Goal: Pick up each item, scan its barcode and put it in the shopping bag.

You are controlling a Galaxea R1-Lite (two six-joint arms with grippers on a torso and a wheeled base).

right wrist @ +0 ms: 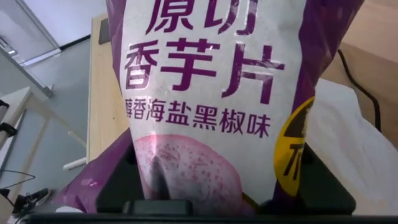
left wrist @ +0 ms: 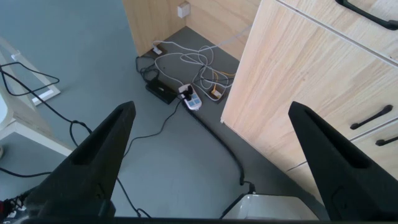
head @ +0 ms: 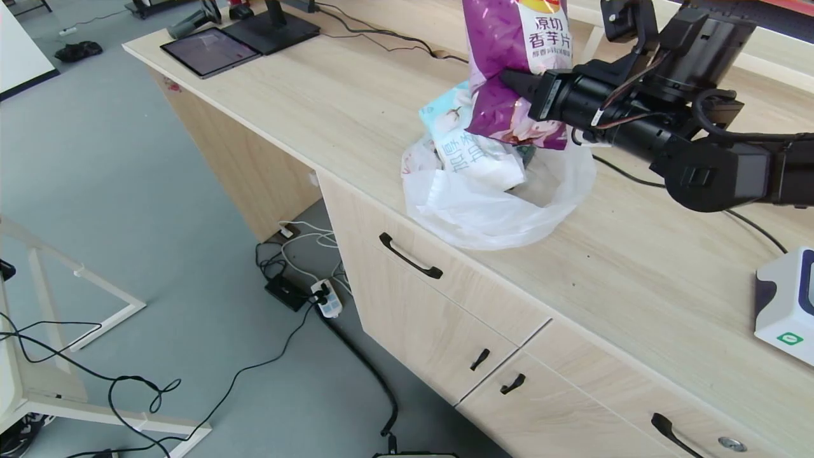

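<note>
At upper centre-right, the right fingers (head: 516, 81) clamp the purple chip bag (head: 509, 38), long axis upright, over the white shopping bag (head: 483, 216) on the wooden table (head: 331, 108); left fingers (left wrist: 93, 162) spread above grey floor (left wrist: 174, 180).

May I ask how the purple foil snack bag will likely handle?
Probably light: the purple foil snack bag stands upright though the right claw pinches it low. Likely crushable, since its film creases at the grip.
</note>
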